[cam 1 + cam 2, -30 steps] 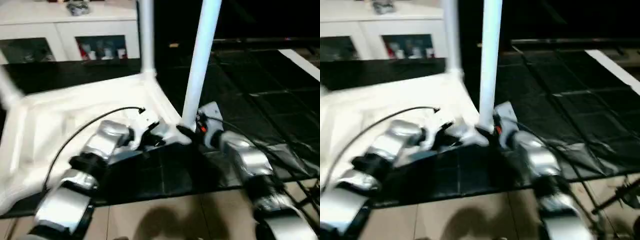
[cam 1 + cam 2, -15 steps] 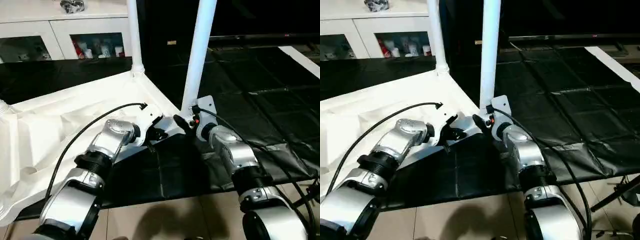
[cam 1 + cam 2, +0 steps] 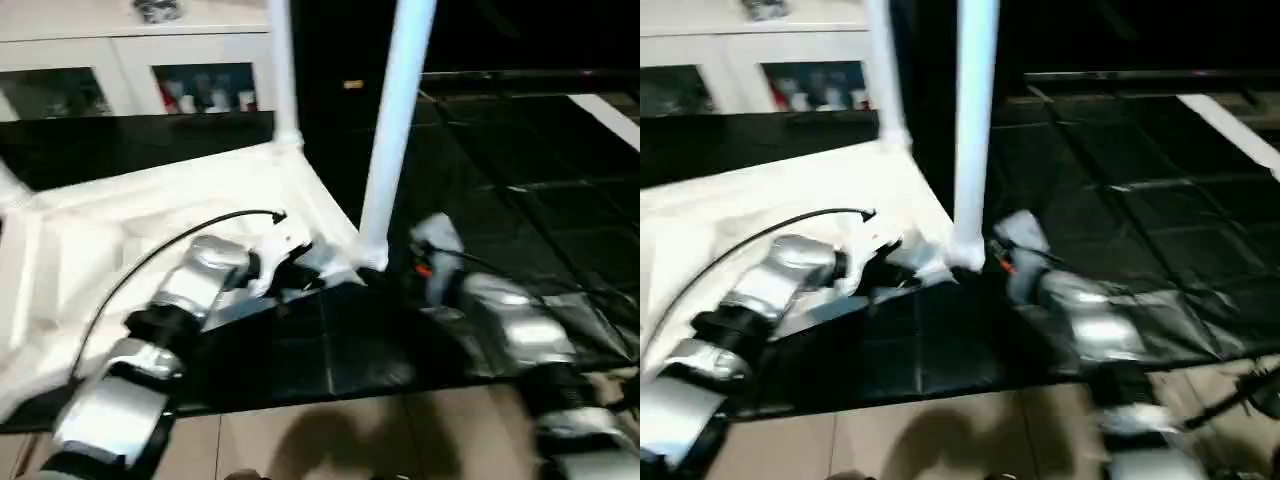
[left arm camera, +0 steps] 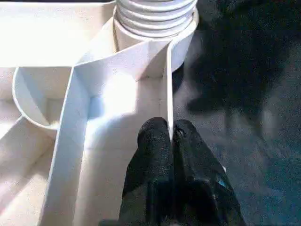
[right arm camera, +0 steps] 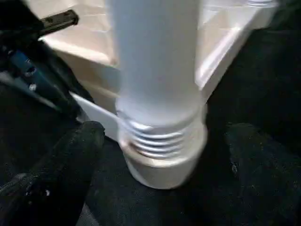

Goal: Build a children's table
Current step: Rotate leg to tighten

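Two legs (image 3: 395, 130) stand upright; left gripper (image 4: 170, 136) pinches tabletop (image 3: 150, 230) rim, right gripper (image 5: 155, 160) gapes.

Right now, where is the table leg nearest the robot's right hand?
In the left eye view the leg stands upright in the tabletop's near right corner socket. The right hand is open with a finger on each side of its threaded base.

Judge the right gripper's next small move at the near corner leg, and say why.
Probably close the right gripper back onto the near leg and turn it again. Its fingers stand wide apart on either side of the leg, several threads remain exposed above the corner socket, and the left gripper is shut on the tabletop's rim, bracing it.
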You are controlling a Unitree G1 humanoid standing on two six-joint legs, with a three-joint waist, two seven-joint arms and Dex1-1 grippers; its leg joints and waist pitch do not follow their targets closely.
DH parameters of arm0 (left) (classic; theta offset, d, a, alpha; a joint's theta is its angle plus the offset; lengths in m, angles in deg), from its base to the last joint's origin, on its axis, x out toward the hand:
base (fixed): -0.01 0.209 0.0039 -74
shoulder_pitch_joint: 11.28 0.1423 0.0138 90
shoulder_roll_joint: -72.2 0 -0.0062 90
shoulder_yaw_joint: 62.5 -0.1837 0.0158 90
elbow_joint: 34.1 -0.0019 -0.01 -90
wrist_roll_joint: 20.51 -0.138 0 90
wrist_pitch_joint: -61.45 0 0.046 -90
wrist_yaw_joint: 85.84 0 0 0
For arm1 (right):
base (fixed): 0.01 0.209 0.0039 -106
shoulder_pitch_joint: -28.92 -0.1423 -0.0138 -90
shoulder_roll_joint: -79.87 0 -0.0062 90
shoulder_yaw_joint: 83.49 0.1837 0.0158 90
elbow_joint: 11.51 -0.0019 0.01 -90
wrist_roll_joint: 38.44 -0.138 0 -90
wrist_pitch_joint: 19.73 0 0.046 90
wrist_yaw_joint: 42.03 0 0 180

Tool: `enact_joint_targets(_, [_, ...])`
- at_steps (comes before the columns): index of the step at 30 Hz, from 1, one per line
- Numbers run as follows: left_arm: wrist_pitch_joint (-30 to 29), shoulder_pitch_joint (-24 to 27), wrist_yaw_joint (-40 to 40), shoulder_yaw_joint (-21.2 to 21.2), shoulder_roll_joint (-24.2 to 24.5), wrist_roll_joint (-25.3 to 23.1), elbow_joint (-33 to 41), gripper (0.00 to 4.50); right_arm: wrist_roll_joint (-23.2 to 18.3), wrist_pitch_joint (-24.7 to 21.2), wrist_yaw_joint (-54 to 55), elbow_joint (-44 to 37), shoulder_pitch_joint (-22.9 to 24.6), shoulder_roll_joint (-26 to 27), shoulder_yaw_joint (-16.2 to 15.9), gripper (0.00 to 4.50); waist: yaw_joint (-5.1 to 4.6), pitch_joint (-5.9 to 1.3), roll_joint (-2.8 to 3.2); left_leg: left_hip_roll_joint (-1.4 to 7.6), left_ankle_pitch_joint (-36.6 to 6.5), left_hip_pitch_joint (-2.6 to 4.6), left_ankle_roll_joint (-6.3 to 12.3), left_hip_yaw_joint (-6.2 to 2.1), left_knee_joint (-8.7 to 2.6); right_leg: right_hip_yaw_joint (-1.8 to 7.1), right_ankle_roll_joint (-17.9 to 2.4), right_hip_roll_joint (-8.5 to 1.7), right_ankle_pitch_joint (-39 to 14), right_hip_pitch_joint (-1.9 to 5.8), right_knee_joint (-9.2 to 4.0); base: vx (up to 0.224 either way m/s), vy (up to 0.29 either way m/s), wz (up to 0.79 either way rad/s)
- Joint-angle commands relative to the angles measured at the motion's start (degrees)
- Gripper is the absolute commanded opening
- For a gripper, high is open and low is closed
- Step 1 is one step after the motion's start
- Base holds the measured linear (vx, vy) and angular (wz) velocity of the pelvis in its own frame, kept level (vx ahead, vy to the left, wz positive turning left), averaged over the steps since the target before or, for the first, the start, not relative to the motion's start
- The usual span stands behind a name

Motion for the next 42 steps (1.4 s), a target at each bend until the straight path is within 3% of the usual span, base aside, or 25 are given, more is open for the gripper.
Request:
enact_joint_targets(1, [3.21, -0.74, -4.97, -2.01, 0.06, 0.17, 0.90, 0.00, -1.03, 0.12, -4.66, -2.17, -0.01, -1.64, -1.19, 4.47, 0.27, -4.67, 0.13, 1.57, -9.99, 0.49, 4.48, -0.14, -3.17, 3.37, -10.65, -4.25, -13.15, 3.81, -4.11, 0.000, 0.000, 0.00])
enact_joint_targets(4, [5.77, -0.67, -9.68, -3.61, 1.28, 0.16, 0.47, 0.00, -2.26, -1.18, -10.99, -4.38, 0.30, -4.57, -2.28, 4.47, 0.97, -4.80, 0.13, 1.81, -9.65, 0.63, 5.04, -0.18, -3.11, 3.46, -10.96, -4.12, -11.21, 3.76, -3.87, 0.000, 0.000, 0.00])
enact_joint_targets(7, [7.58, -0.68, -13.14, -4.96, 2.19, -0.17, 0.01, 0.00, -4.17, -2.77, -18.40, -7.01, 0.45, -7.13, -4.54, 4.47, 1.63, -4.67, 0.23, 1.84, -11.07, 0.70, 4.76, -0.19, -3.21, 3.37, -11.13, -4.26, -12.60, 3.73, -4.02, 0.000, 0.000, 0.00])
enact_joint_targets(11, [8.92, -0.21, -16.66, -6.16, 2.93, -0.41, 0.34, 0.00, -2.15, 0.42, -22.19, -6.55, -0.01, -8.11, -7.11, 4.47, 2.29, -4.74, 0.13, 1.91, -10.92, 0.78, 3.89, -0.18, -3.19, 3.42, -10.28, -4.49, -14.61, 3.52, -4.20, 0.000, 0.000, 0.00])
enact_joint_targets(17, [10.56, -0.02, -19.10, -7.31, 3.70, -0.91, 0.34, 0.00, 1.06, 4.00, -22.70, -3.90, -1.46, -6.93, -10.18, 4.47, 2.33, -4.74, 0.02, 1.86, -10.74, 0.62, 3.36, -0.29, -3.28, 3.38, -10.24, -4.47, -14.89, 3.63, -4.03, 0.000, 0.000, 0.00])
enact_joint_targets(18, [10.82, -0.09, -19.19, -7.32, 3.70, -0.94, 0.17, 0.00, 1.04, 3.76, -22.71, -3.66, -1.81, -6.73, -10.50, 4.47, 2.33, -4.72, -0.24, 1.91, -10.66, 0.64, 3.43, -0.26, -3.31, 3.40, -10.15, -4.45, -14.90, 3.62, -4.07, 0.000, 0.000, 0.00])
enact_joint_targets(20, [11.09, -0.11, -19.62, -7.37, 3.84, -0.94, 0.25, 0.00, 0.55, 2.90, -23.30, -3.01, -2.58, -6.42, -10.86, 4.11, 2.36, -4.78, -0.04, 1.97, -10.34, 0.63, 3.49, -0.33, -3.30, 3.40, -10.24, -4.46, -14.66, 3.62, -3.92, 0.000, 0.000, 0.00])
enact_joint_targets(23, [11.25, -0.10, -19.87, -7.35, 3.90, -0.97, 0.32, 0.00, 0.55, 3.31, -23.56, -2.25, -3.04, -6.10, -10.85, 4.08, 2.37, -4.78, -0.29, 1.95, -9.87, 0.53, 3.62, -0.30, -3.27, 3.47, -10.20, -4.52, -14.22, 3.66, -3.80, 0.000, 0.000, 0.00])
enact_joint_targets(24, [11.25, -0.10, -19.87, -7.35, 3.90, -0.97, 0.32, 0.00, 0.55, 3.31, -23.56, -2.25, -3.04, -6.10, -10.85, 3.82, 2.39, -4.82, -0.22, 1.94, -9.58, 0.53, 3.66, -0.28, -3.23, 3.47, -10.23, -4.53, -14.04, 3.64, -3.78, 0.000, 0.000, 0.00])
enact_joint_targets(29, [11.52, 0.12, -20.23, -7.55, 4.14, -0.83, 0.59, 0.00, 0.22, 3.74, -24.40, -1.20, -3.77, -5.73, -10.78, 3.56, 2.40, -4.81, -0.17, 1.90, -9.60, 0.49, 3.75, -0.28, -3.21, 3.42, -10.13, -4.48, -14.03, 3.65, -3.83, 0.000, 0.000, 0.00])
enact_joint_targets(30, [11.59, 0.17, -20.27, -7.60, 4.17, -0.87, 0.59, 0.00, 0.10, 3.65, -24.50, -1.14, -3.80, -5.74, -10.85, 3.40, 2.42, -4.84, 0.09, 1.92, -9.66, 0.51, 3.72, -0.32, -3.19, 3.42, -10.15, -4.53, -14.12, 3.67, -3.80, 0.000, 0.000, 0.00])
enact_joint_targets(35, [11.80, 0.08, -20.33, -7.70, 4.13, -1.00, 0.32, 0.00, -0.15, 3.59, -24.70, -1.19, -3.48, -5.72, -10.94, 2.94, 2.40, -4.85, -0.03, 1.96, -9.82, 0.58, 3.60, -0.30, -3.22, 3.43, -10.40, -4.47, -13.57, 3.65, -3.77, 0.000, 0.000, 0.00])
enact_joint_targets(42, [11.80, -0.01, -20.23, -7.58, 3.98, -0.91, -0.03, 0.00, -0.77, 3.19, -25.09, -1.83, -2.31, -5.00, -10.84, 2.77, 2.40, -4.87, -0.22, 1.91, -9.53, 0.50, 3.74, -0.28, -3.18, 3.44, -10.51, -4.46, -13.24, 3.72, -3.66, 0.000, 0.000, 0.00])
